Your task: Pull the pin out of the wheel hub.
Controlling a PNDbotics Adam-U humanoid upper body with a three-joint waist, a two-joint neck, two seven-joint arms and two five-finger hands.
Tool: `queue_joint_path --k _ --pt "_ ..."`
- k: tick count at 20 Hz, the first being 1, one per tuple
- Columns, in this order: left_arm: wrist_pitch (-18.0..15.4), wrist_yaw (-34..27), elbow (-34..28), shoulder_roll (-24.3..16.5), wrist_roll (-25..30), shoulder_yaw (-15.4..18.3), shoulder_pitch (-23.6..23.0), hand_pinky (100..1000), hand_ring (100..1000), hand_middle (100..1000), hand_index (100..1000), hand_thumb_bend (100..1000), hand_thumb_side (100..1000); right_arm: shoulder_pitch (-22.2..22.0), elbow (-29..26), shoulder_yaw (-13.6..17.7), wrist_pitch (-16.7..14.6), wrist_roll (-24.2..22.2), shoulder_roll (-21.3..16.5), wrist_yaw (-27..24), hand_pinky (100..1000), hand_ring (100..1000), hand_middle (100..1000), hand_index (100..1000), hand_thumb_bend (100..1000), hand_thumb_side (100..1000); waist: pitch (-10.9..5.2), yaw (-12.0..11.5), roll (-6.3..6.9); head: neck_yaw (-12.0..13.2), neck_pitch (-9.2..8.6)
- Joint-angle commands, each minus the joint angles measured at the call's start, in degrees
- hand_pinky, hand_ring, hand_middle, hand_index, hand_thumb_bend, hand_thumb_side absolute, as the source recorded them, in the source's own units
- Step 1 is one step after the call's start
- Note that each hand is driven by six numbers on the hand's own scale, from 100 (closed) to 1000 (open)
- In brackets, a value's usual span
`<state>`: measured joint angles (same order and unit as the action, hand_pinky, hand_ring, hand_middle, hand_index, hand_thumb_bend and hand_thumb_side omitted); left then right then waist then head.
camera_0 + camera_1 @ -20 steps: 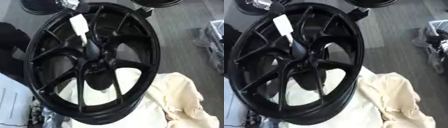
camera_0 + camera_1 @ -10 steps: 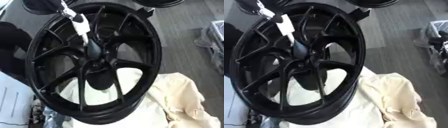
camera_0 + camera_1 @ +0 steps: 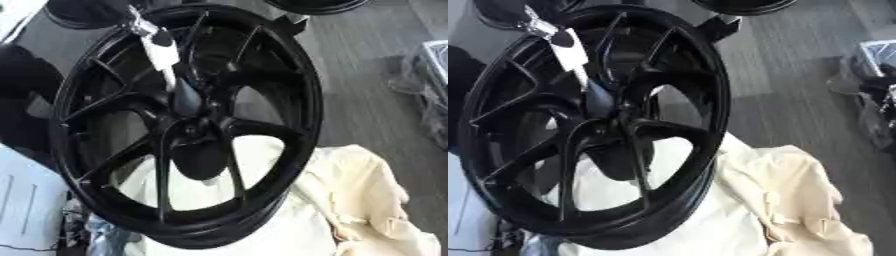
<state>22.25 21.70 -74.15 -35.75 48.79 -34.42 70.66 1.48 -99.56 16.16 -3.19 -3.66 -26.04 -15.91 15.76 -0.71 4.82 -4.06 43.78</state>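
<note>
A large black spoked wheel (image 3: 302, 100) stands tilted on a cream cloth (image 3: 367, 195). Its hub (image 3: 185, 97) is a dark cone at the centre where the spokes meet. A white pin (image 3: 164, 56) sticks up and to the left out of the hub. My left hand (image 3: 140, 21) comes in from the upper left, black with silver parts, and its tip lies over the pin's top end. How the hand is set on the pin is not clear. My right hand shows in neither view.
Another black wheel (image 3: 319, 4) shows at the top edge. At the far right a pale bin (image 3: 878, 55) holds dark items on the grey floor. A white panel (image 3: 26, 200) lies at the lower left, with a dark shape (image 3: 24, 85) above it.
My left hand has come in from the upper left and now covers the pin's top end, which was bare a second ago. The pin still sits in the hub.
</note>
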Motion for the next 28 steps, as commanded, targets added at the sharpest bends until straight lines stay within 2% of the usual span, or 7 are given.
queue_joint_path --k 1,7,12,16,21,28 --pt "2.78 1.45 0.17 -0.53 3.18 1.05 1.02 906 849 757 820 685 532 0.4 -0.46 0.26 0.14 0.05 -0.92 -0.3 1000 844 750 911 100 726 -0.77 0.15 -0.2 0.33 -0.17" --pt "1.64 4.3 1.1 0.31 3.18 1.01 1.12 908 851 756 825 685 520 0.47 -0.21 0.3 0.35 0.11 -0.71 -0.21 1000 842 749 911 100 728 -0.66 0.39 -0.09 0.55 -0.11" --pt "1.41 4.01 1.06 1.08 3.18 0.28 1.22 900 835 737 787 664 513 0.53 -0.06 0.32 0.61 0.34 -0.54 -0.06 1000 841 747 910 100 731 -0.56 0.4 0.02 0.73 -0.01" --pt "1.47 4.45 1.13 1.48 3.18 -0.3 1.33 880 776 650 740 591 497 0.61 -0.05 0.25 0.75 0.34 -0.51 -0.03 1000 840 747 910 100 732 -0.56 0.34 0.08 0.82 0.03" --pt "1.7 4.54 1.02 1.54 3.18 -0.88 1.24 865 751 613 701 482 469 0.61 0.17 0.29 1.0 0.51 -0.37 0.07 1000 839 746 910 100 736 -0.52 0.22 0.28 0.87 0.14" --pt "0.91 2.83 -2.12 -0.1 3.18 -3.05 0.97 869 756 619 713 468 434 0.28 0.44 0.42 1.21 0.85 -0.23 0.4 1000 837 744 910 100 740 -0.61 -0.36 0.55 0.64 0.33"
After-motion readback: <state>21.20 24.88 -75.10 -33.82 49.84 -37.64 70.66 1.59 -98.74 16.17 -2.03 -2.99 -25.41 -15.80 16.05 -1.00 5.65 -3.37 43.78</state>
